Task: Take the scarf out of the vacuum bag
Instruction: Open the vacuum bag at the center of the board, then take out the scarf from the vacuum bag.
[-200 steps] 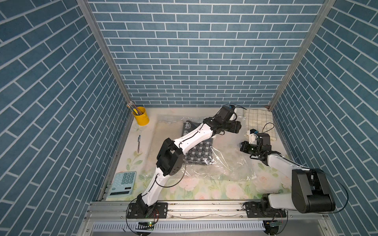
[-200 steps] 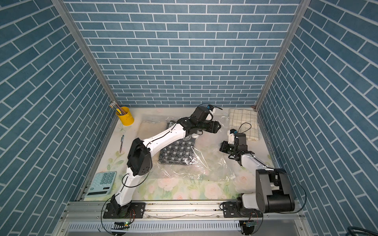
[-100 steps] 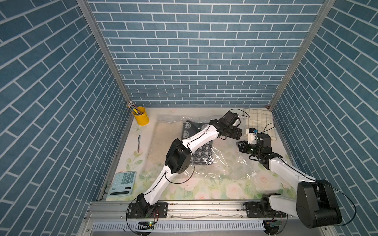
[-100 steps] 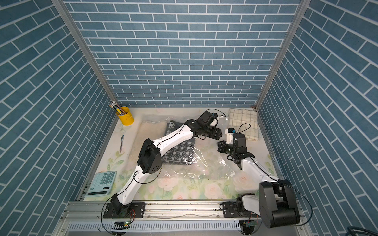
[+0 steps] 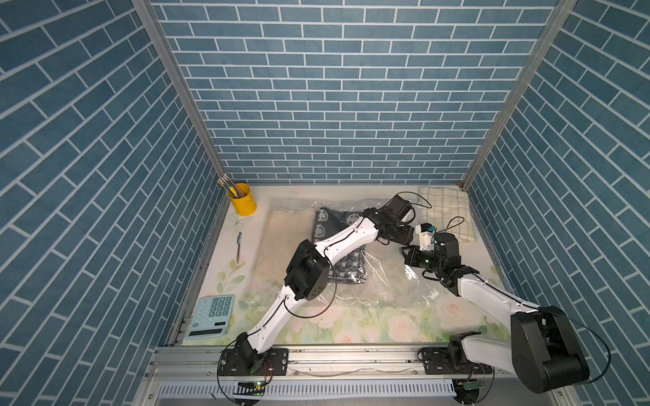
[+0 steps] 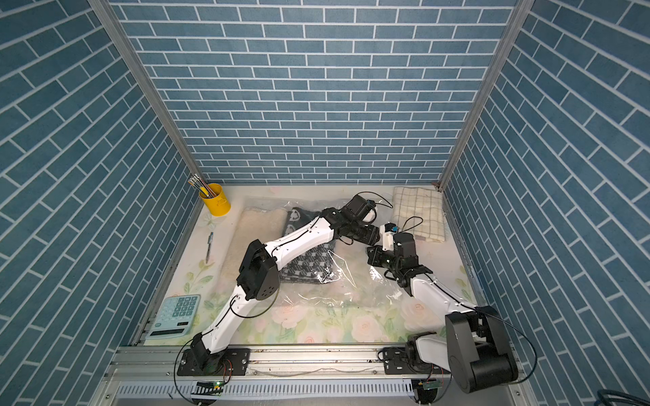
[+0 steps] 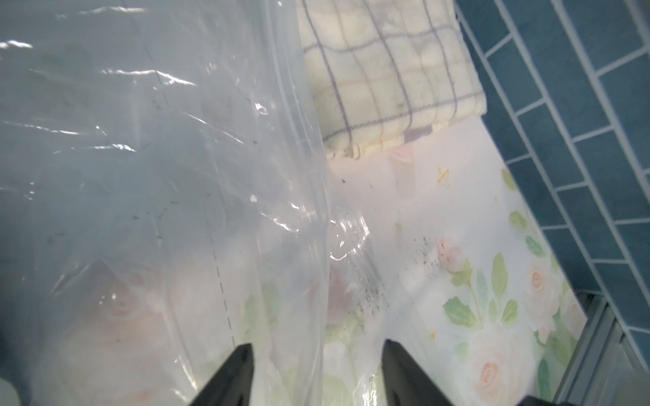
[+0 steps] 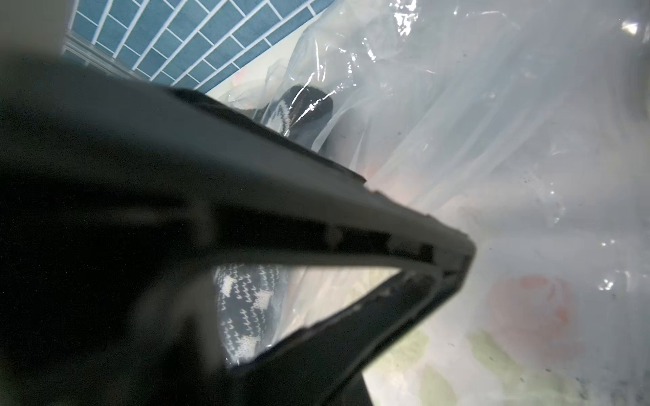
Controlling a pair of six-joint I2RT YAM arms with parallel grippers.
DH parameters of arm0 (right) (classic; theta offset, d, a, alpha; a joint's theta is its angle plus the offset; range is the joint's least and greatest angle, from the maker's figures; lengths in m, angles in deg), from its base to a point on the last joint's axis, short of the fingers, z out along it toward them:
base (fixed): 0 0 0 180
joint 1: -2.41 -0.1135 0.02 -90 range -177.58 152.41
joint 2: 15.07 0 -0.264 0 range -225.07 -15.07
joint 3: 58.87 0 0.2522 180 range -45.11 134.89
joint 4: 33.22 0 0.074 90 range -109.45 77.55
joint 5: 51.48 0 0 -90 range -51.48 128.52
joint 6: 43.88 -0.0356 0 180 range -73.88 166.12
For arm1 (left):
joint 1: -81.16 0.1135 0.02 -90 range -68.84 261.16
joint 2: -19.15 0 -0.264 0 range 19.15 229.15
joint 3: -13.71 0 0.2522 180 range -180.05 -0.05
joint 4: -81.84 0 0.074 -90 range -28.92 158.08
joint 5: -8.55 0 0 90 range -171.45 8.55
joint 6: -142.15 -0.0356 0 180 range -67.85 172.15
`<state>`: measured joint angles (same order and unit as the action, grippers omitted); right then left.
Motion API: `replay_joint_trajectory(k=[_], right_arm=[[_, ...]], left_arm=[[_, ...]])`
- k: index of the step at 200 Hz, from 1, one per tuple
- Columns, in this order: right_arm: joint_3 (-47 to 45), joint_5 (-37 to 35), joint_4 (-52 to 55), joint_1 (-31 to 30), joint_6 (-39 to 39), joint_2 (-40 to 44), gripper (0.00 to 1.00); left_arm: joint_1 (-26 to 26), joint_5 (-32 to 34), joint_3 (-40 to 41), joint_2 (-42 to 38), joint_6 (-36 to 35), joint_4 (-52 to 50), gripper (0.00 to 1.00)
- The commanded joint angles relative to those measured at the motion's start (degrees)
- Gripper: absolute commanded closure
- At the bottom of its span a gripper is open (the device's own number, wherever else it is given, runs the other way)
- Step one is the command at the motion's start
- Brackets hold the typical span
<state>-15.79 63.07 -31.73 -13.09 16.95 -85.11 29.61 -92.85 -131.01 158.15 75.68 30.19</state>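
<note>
Floral worktop (image 5: 351, 330), blue brick walls (image 5: 316, 105). Left end effector (image 7: 318, 344) straddles the edge of the vacuum bag (image 5: 387, 284), half open; right end effector (image 8: 453, 256) is closed tight. Scarf (image 5: 346, 269) lies inside the bag.

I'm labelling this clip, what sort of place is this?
Probably a staged robot test booth, not a real room: brick-print panels enclose a floral-covered table, and the left arm and right arm are mounted on an aluminium rail at its front.

Edge clutter
Yellow metal pencil cup (image 5: 242, 201) far left; pale green calculator (image 5: 211, 316) near left; cream checked cloth (image 5: 446, 211) far right.
</note>
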Motion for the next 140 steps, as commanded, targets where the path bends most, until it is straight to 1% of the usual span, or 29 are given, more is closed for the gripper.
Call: replay_joint_trajectory(k=[1,6,15,28,35,51,59,66,85,111,140], right_arm=[[-0.97,1.85,-2.92,-0.47,-0.97,2.57,1.00],[-0.95,1.96,-3.03,-0.53,-0.98,2.72,1.00],[-0.86,2.01,-2.89,-0.43,-1.01,2.80,1.00],[-0.61,0.60,-1.78,-0.32,-0.85,3.12,1.00],[-0.36,-0.71,-0.55,0.13,-0.67,3.43,1.00],[0.77,-8.09,4.84,1.92,0.17,3.58,1.00],[1.85,-9.56,7.37,3.51,1.30,2.18,1.00],[2.91,-10.09,8.97,4.87,2.09,0.50,0.96],[5.31,-8.40,9.34,6.37,3.33,-4.74,0.93],[6.34,-1.29,2.07,6.06,1.21,-11.26,0.86],[9.30,4.95,-2.22,4.50,0.37,-17.90,0.81]], left_arm=[[-0.57,0.18,1.13,-0.07,-0.99,-1.32,0.68],[-0.53,0.04,1.22,-0.06,-0.95,-1.18,0.75],[-0.57,-0.24,1.68,-0.25,-0.81,-0.82,0.87],[-0.57,0.17,2.18,-0.68,-0.68,-0.37,1.00],[-0.57,0.46,2.43,-1.05,-0.59,-0.20,1.00],[-0.49,1.32,3.72,-2.85,-0.44,0.85,1.00],[-0.40,1.62,4.79,-4.19,-0.24,1.88,1.00],[-0.39,1.94,5.91,-5.54,0.13,2.89,1.00],[-0.39,1.91,10.84,-10.03,0.66,7.42,1.00],[-0.39,2.16,16.42,-15.78,1.25,13.47,1.00],[-0.39,2.52,18.18,-19.05,1.37,15.48,1.00]])
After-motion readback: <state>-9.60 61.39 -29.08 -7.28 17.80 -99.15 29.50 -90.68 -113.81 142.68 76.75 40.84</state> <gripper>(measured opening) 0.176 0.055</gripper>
